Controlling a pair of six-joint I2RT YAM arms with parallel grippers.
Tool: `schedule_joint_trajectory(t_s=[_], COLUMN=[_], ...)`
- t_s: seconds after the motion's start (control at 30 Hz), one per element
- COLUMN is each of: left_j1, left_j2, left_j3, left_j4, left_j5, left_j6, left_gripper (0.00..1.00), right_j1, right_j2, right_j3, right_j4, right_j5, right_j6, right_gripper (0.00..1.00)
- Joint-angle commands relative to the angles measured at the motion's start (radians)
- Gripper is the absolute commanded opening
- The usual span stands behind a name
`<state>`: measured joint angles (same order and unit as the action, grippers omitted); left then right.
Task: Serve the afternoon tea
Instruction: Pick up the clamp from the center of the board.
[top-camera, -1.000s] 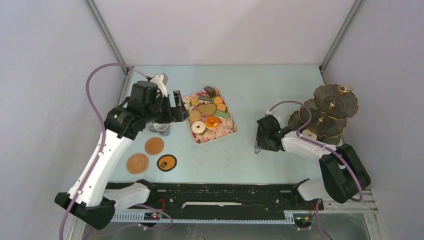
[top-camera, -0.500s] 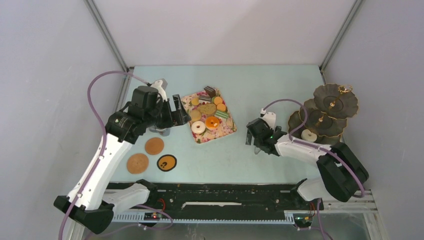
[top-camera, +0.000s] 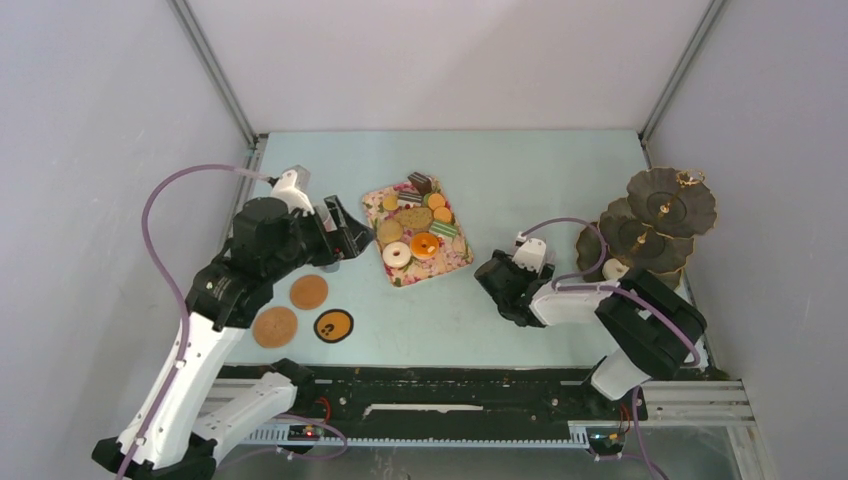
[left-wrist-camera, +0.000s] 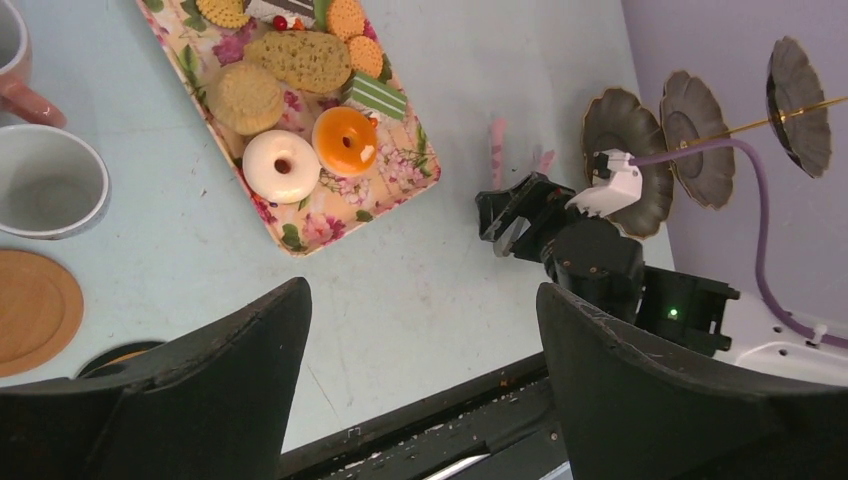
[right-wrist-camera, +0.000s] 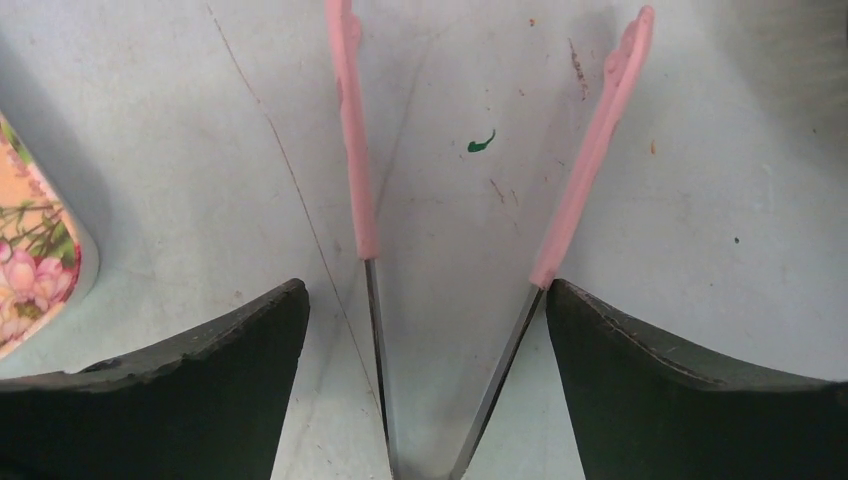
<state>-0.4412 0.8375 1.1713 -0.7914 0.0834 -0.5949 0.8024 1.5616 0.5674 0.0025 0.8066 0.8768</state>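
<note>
Left gripper (left-wrist-camera: 422, 300) raised on bent arm, fingers wide apart, near round grey glazed mug (left-wrist-camera: 45, 190). Right gripper (right-wrist-camera: 420, 285) low, fingers spread astride slim pink tongs (right-wrist-camera: 350, 130); small glossy donuts (left-wrist-camera: 282, 165) lying on floral rectangular tray (left-wrist-camera: 405, 170).

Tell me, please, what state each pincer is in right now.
Left pincer: open, holding nothing.
Right pincer: spread wide around the pink tongs; it does not grip them.
</note>
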Motion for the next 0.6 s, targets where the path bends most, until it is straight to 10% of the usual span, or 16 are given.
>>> schedule_joint_trajectory(t_s=[0.0,0.57], left_j1=[-0.005,-0.005], left_j2=[-0.039,-0.110], left_j3=[-0.015,-0.042], left_j4=[0.031,-0.001], left_j5=[0.007,-0.010], left_j6=[-0.014,-0.014], left_gripper=[0.89,0.89], right_j1=[0.045,0.140], right_j2=[0.075,0.045], right_j3=[-0.027,-0.026], right_j4=[-0.059,-0.105], right_j5=[0.075,0.129], right_j6=[0.158,0.101], right_gripper=[0.89,0.46])
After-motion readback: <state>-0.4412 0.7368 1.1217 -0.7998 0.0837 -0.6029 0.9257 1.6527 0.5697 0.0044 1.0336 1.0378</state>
